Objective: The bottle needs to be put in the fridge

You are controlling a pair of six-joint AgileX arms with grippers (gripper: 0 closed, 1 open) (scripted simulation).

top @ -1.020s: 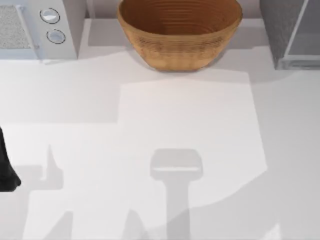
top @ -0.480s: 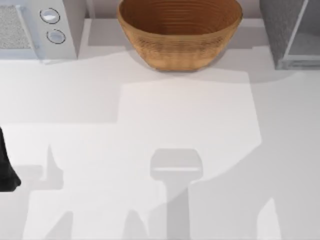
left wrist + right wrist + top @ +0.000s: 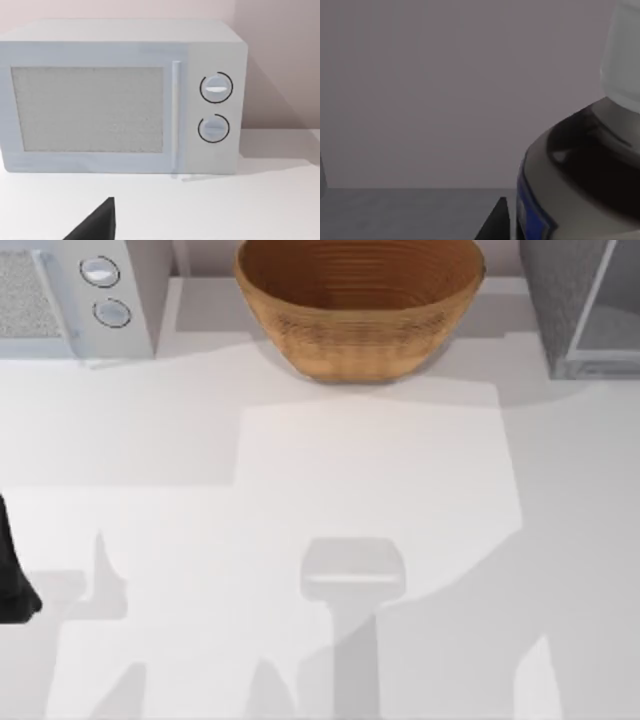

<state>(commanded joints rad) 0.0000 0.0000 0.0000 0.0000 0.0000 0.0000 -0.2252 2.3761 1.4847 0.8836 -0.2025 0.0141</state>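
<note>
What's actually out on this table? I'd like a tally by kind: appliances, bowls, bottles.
Appliances: 2, the microwave and the fridge
Bowls: 1, the woven bowl
Bottles: 1, the bottle, seen close up in the right wrist view
Total: 4

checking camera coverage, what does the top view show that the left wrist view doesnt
Top view: the woven bowl, the fridge at the far right, and my left arm at the table's left edge. Left wrist view: the pale appliance's speckled door and upright handle, face on. Both: that pale appliance with its two dials, and the white table.
</note>
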